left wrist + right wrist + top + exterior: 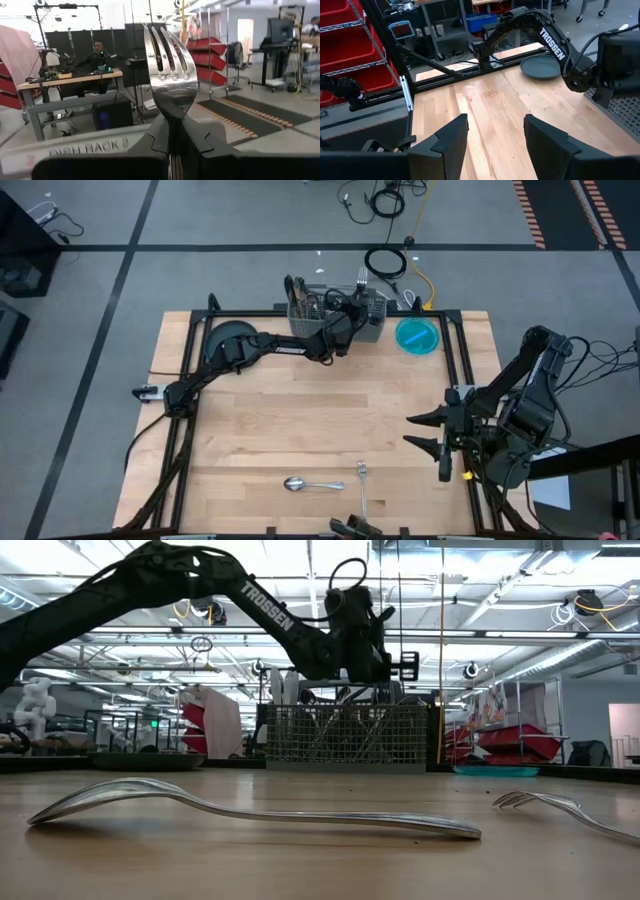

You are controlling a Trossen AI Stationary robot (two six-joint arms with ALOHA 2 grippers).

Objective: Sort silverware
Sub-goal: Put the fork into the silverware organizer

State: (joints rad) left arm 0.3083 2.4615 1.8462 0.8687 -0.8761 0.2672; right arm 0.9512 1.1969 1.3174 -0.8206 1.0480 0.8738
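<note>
Workshop racks and desks fill the background, with one person seated at a desk far behind the bench [300,420] in the left wrist view. On the bare wood near the front edge lie two loose pieces of silverware: one spoon [311,484] and, just beside it, one fork [363,492], which is partly cut off at the edge of the low view. A third piece, a second fork [169,65], stands tines-up, clamped between the fingers of the left gripper [352,308], which hangs over the mesh caddy [336,318] at the back of the bench; its handle is hidden by the fingers. More handles stick up from the caddy, but they overlap and cannot be counted. One dark plate [231,338] sits at the back left, partly covered by the left arm, and one blue dish [417,336] sits right of the caddy. The right gripper [428,431] waits at the bench's right edge, fingers apart and holding nothing.
</note>
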